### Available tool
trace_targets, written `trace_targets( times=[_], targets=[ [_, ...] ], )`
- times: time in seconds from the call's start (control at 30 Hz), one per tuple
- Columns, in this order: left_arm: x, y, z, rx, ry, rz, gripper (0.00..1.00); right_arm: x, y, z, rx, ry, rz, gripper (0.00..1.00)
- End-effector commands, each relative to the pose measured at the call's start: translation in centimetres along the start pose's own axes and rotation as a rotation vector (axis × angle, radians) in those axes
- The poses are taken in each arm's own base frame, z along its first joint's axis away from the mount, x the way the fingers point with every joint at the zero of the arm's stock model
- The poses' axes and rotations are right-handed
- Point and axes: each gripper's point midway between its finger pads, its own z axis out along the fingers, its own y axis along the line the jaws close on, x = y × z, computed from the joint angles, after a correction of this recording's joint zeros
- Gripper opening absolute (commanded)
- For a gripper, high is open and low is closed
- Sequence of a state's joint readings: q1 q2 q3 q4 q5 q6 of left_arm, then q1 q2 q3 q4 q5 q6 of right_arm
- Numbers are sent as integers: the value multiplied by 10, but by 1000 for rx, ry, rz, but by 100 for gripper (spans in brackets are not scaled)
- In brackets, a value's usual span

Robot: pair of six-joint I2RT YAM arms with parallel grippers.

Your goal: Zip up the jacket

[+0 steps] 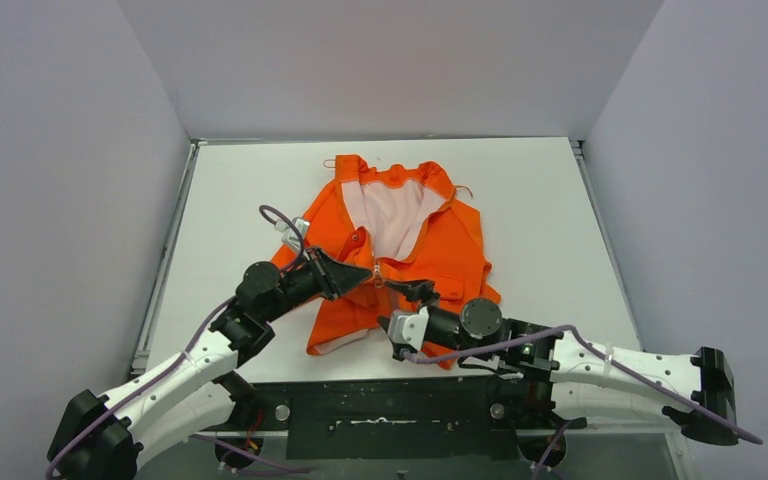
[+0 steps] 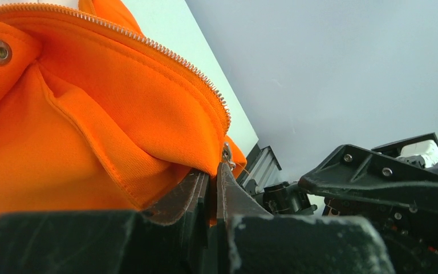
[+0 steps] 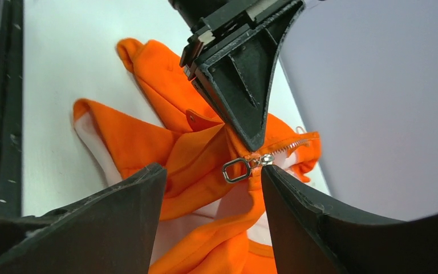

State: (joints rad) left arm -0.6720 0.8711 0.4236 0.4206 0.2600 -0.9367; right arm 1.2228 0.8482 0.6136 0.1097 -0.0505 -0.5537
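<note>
The orange jacket (image 1: 440, 240) lies on the white table (image 1: 230, 200), its upper front open on pale lining (image 1: 395, 215). My left gripper (image 1: 360, 276) is shut on the jacket's zipper edge (image 2: 205, 165) beside the slider, lifting it. The metal zipper pull (image 3: 238, 169) hangs just ahead of my right gripper (image 3: 214, 171), which is open with the pull between its fingertips, not touching. In the top view my right gripper (image 1: 422, 292) sits just right of the left one. Zipper teeth (image 2: 165, 51) run up the free edge.
Grey walls enclose the table on three sides. A metal rail (image 1: 165, 260) runs along the left edge, another along the right (image 1: 600, 240). The jacket's lower hem (image 1: 345, 335) lies close to the near edge by the arm bases.
</note>
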Motion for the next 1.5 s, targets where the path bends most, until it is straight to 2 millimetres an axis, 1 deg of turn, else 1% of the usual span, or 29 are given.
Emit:
trace_targets(
  times=[0.0,0.07,0.23,0.4,0.47,0.57,0.67,0.9,1.03,1.2,1.3,1.47],
  targets=[
    [-18,-29,0,81,-28,4,0,-11,-32,2,129,69,-285,63],
    [-17,-29,0,82,-24,0,0,-6,-36,3,174,119,-347,62],
    [-17,-31,0,90,-21,-4,0,0,-35,5,243,205,-501,61],
    [-17,-31,-1,91,-19,-10,0,2,-28,13,262,233,-608,60],
    [-16,-31,-1,92,-16,-12,0,6,-24,17,263,246,-640,59],
    [-17,-31,-1,92,-16,-13,0,11,-16,23,254,248,-660,59],
    [-16,-30,0,91,-10,-16,0,16,-13,26,261,258,-670,58],
    [-16,-32,0,95,-7,-18,0,27,-22,21,330,284,-680,53],
    [-17,-33,0,99,-7,-17,0,29,-24,22,345,273,-657,51],
    [-16,-33,0,99,-3,-18,0,31,-22,27,350,265,-644,42],
    [-16,-33,0,99,-4,-18,0,33,-22,28,360,260,-635,36],
    [-15,-33,0,98,-1,-17,0,29,-27,25,377,249,-618,14]
  ],
)
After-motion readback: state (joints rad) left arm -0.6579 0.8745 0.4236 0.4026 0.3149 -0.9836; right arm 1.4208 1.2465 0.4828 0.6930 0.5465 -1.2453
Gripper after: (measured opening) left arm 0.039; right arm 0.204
